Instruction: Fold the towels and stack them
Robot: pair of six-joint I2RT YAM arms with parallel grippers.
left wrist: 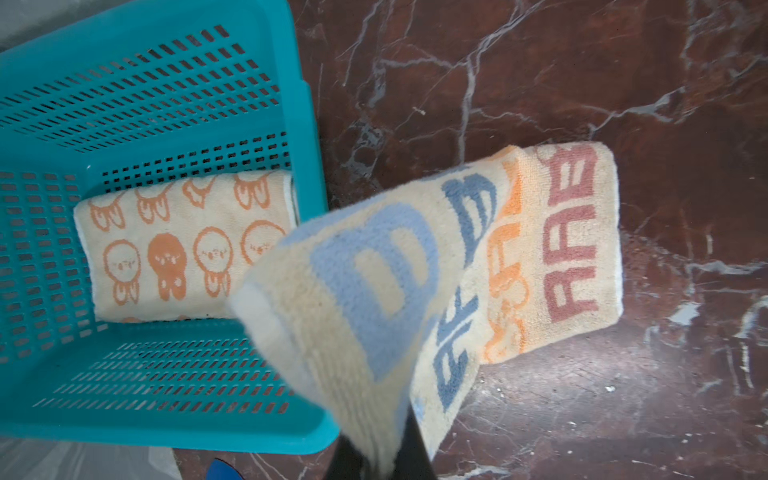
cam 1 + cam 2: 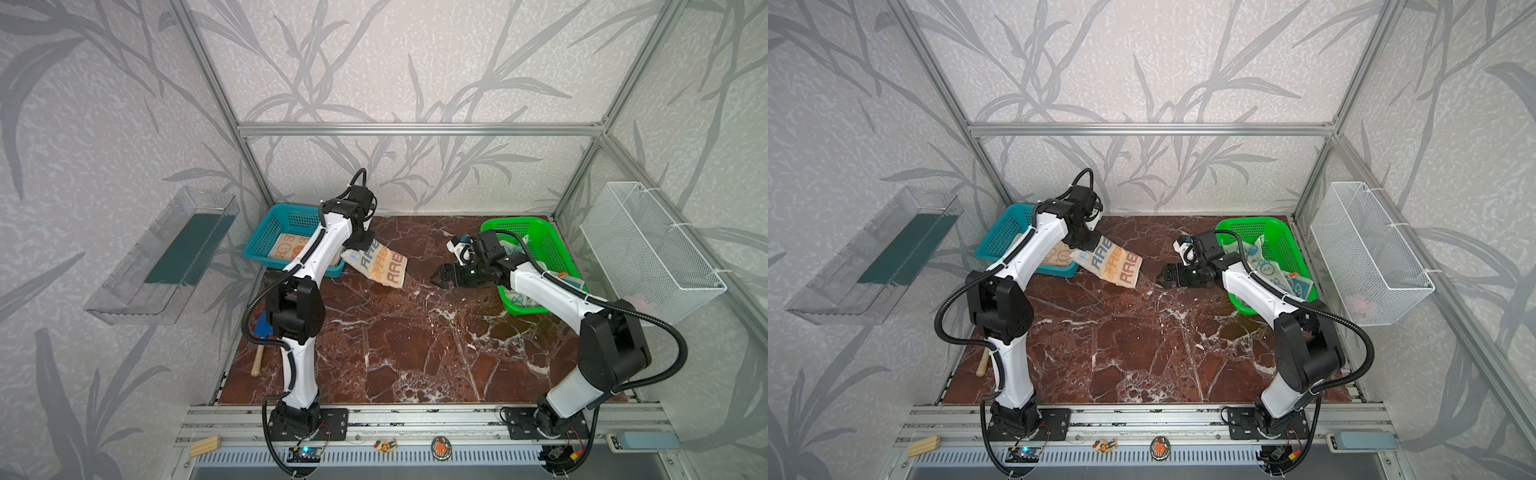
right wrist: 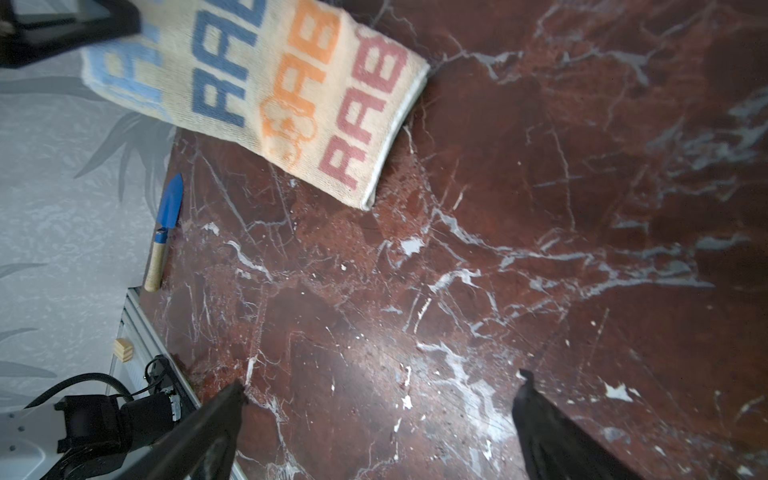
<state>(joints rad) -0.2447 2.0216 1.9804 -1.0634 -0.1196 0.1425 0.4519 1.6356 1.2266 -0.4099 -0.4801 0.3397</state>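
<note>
— Where the tabletop comes closest to us, what do we find?

— We find a blue trowel with a wooden handle, lying alone at the left edge.

— And a little farther in?

— We see the right gripper hovering over bare marble, its jaws spread wide with nothing between them. It points toward the striped towel, near it but apart.

— Who has that towel?

— We see the left gripper pinching one end tight and holding it up beside the teal basket. Folded double, the towel slopes down toward the marble. Its other end seems to rest there, though we cannot be sure it touches.

— And at the back?

— We find the orange-bunny towel folded flat on the floor of the teal basket, at the far left. At the far right, the blue-bunny towel lies crumpled in the green basket, partly hidden behind the right arm.
</note>
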